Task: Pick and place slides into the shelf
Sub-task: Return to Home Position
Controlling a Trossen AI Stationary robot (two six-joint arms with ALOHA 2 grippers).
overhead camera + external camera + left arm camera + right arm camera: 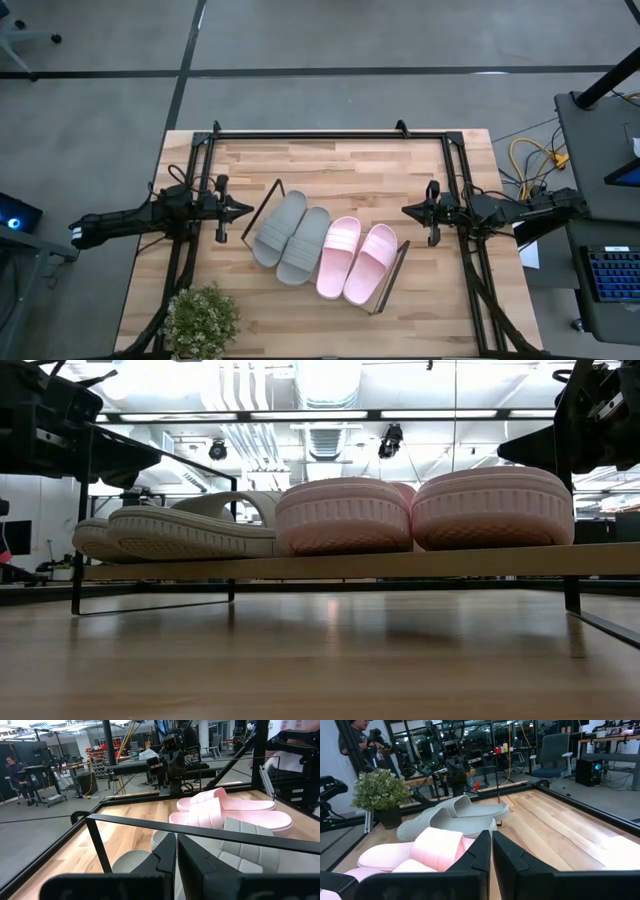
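All the slides lie side by side, soles down, on the shelf's light-wood board (350, 563) in the middle of the table. The grey pair (291, 237) is on the left and the light pink pair (356, 260) on the right. The shelf's dark wire frames (262, 208) stand at both short ends. My left gripper (245, 210) hovers just left of the shelf's left frame, shut and pointing at the grey slides (245, 855). My right gripper (407, 210) hovers just right of the pink pair (420, 850), shut and pointing left. Neither touches anything.
A small potted plant (202, 318) stands at the table's near left corner. A black metal frame (330, 134) runs along the table's far edge and down both sides. Bare tabletop shows in front of the shelf (320, 660) and behind it (340, 165).
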